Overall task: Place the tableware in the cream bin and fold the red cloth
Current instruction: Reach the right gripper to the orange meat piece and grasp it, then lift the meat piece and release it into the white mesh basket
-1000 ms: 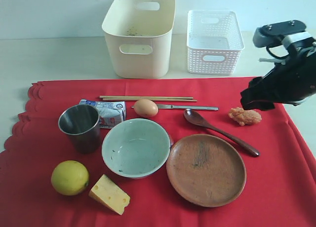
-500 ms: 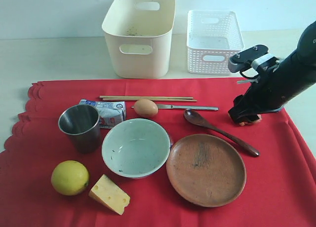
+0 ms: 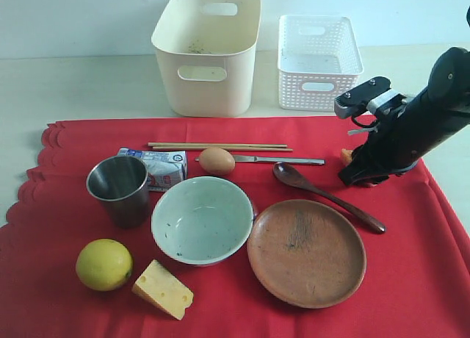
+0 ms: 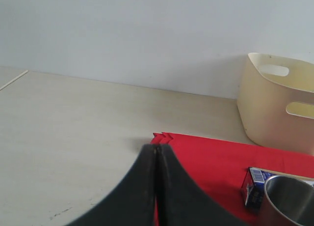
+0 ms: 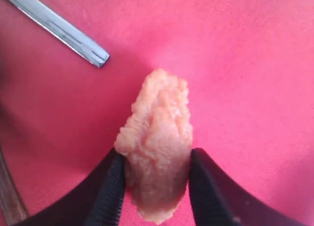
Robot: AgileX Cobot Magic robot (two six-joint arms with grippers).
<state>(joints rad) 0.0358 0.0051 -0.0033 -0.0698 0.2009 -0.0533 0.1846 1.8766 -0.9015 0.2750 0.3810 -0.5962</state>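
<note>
On the red cloth (image 3: 73, 154) lie the steel cup (image 3: 119, 189), speckled bowl (image 3: 202, 219), brown wooden plate (image 3: 306, 252), dark spoon (image 3: 323, 195), chopsticks (image 3: 219, 146) and slim knife (image 3: 286, 160). The cream bin (image 3: 205, 55) stands behind the cloth. My right gripper (image 3: 360, 176) is down on the cloth's right side. In the right wrist view, the right gripper (image 5: 157, 159) has both fingers pressed against an orange fried food piece (image 5: 158, 142), near the knife's end (image 5: 59, 29). My left gripper (image 4: 156, 148) is shut and empty at the cloth's corner (image 4: 211, 157), out of the exterior view.
A white lattice basket (image 3: 318, 62) stands right of the cream bin. An egg (image 3: 217, 162), a blue-and-white carton (image 3: 158, 167), a lemon (image 3: 104, 264) and a cheese wedge (image 3: 163, 289) also lie on the cloth. Bare tabletop lies left of the cloth.
My right arm has come down from the far right onto the fried food piece, and its fingers have closed in on it. Nothing else has moved.
</note>
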